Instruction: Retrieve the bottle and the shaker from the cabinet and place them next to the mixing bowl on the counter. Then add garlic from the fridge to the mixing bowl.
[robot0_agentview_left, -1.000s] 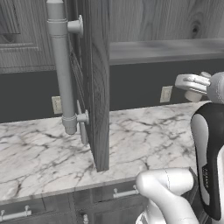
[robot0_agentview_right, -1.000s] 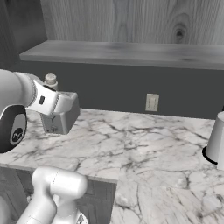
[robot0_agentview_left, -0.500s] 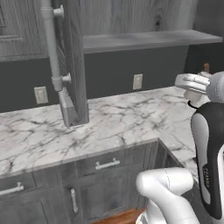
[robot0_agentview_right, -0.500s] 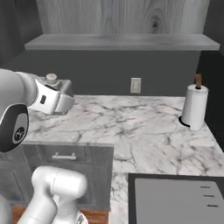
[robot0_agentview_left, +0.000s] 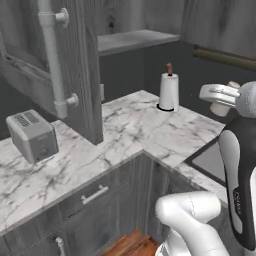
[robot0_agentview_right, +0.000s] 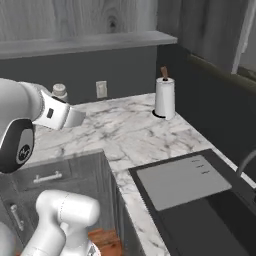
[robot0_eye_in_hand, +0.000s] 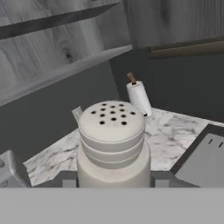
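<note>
My gripper (robot0_eye_in_hand: 113, 181) is shut on the shaker (robot0_eye_in_hand: 113, 144), a cream cylinder with a domed lid full of holes, held upright between the fingers. From the left base the shaker's top (robot0_agentview_left: 232, 85) peeks over the hand at the right edge, with the gripper (robot0_agentview_left: 224, 100) high above the counter corner. Seen from the right base, the shaker's cap (robot0_agentview_right: 59, 90) rises behind the wrist, the gripper (robot0_agentview_right: 63, 102) hovering over the counter's left part. The cabinet door (robot0_agentview_left: 80, 70) stands open on the left, its long bar handle (robot0_agentview_left: 52, 55) facing me.
A marble counter (robot0_agentview_left: 135, 125) wraps around a corner. A paper towel roll (robot0_agentview_left: 169, 92) (robot0_agentview_right: 164, 97) stands at the back wall. A silver toaster (robot0_agentview_left: 31, 135) sits left of the open door. A dark sink (robot0_agentview_right: 185, 180) lies to the right. A shelf (robot0_agentview_right: 85, 44) runs above.
The whole scene has swung across both base views, so the base has moved. The open door has drifted left and the paper towel roll and sink have come into view. The shaker stays gripped.
</note>
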